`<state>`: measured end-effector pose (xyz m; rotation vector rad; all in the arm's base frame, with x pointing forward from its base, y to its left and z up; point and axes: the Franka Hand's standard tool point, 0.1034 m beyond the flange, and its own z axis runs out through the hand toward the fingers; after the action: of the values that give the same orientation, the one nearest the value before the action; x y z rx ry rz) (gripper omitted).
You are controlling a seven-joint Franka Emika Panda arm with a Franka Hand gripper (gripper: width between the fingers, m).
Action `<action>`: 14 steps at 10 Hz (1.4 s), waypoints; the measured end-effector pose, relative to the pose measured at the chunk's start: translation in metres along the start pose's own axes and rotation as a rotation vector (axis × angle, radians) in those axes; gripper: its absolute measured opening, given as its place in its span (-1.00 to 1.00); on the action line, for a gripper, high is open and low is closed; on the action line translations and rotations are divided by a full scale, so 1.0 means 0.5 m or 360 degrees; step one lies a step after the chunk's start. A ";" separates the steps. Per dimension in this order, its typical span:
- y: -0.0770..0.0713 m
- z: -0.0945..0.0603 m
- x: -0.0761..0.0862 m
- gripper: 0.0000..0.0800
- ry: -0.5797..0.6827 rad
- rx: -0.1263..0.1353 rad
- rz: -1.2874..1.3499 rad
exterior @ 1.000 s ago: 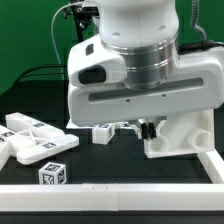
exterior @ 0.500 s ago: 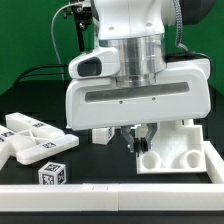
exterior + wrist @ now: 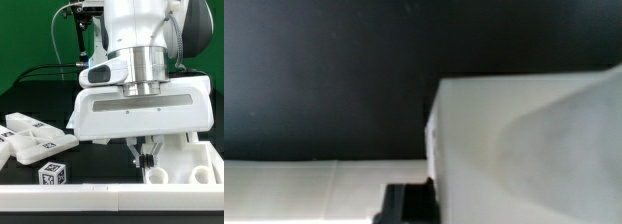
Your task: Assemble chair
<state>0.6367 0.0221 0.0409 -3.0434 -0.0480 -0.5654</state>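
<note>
Arm has swung toward the exterior view's right and dropped lower than half a second ago. It now hides the small tagged piece that showed behind it before. Seat panel (chunky, white, two round sockets visible) has been carried the same way and is now held tilted by the corner of the rail. I read this as lowering it into the corner for assembly. Gripper is clenched with the panel between the fingers, its tips at the panel's near edge. The wrist view is blurred white plastic over the black table.

Counts:
- 1 arm
- 1 seat panel
- 1 pile of flat parts on the exterior view's left, roughly three pieces (they overlap)
- 1 block, loose
- 1 gripper
</note>
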 end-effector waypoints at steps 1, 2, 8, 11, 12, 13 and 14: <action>-0.005 0.001 -0.001 -0.92 0.0035 -0.0005 -0.0006; -0.007 0.001 -0.002 -0.92 0.0066 -0.0009 -0.0007; -0.007 0.001 -0.002 -0.92 0.0066 -0.0009 -0.0007; -0.007 0.001 -0.002 -0.92 0.0066 -0.0009 -0.0007; -0.007 0.001 -0.002 -0.45 0.0066 -0.0009 -0.0007; -0.008 0.001 -0.002 0.01 0.0071 -0.0010 -0.0007; -0.017 0.015 -0.013 0.01 0.0062 -0.0004 -0.0008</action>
<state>0.6331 0.0307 0.0319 -3.0346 -0.0533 -0.6250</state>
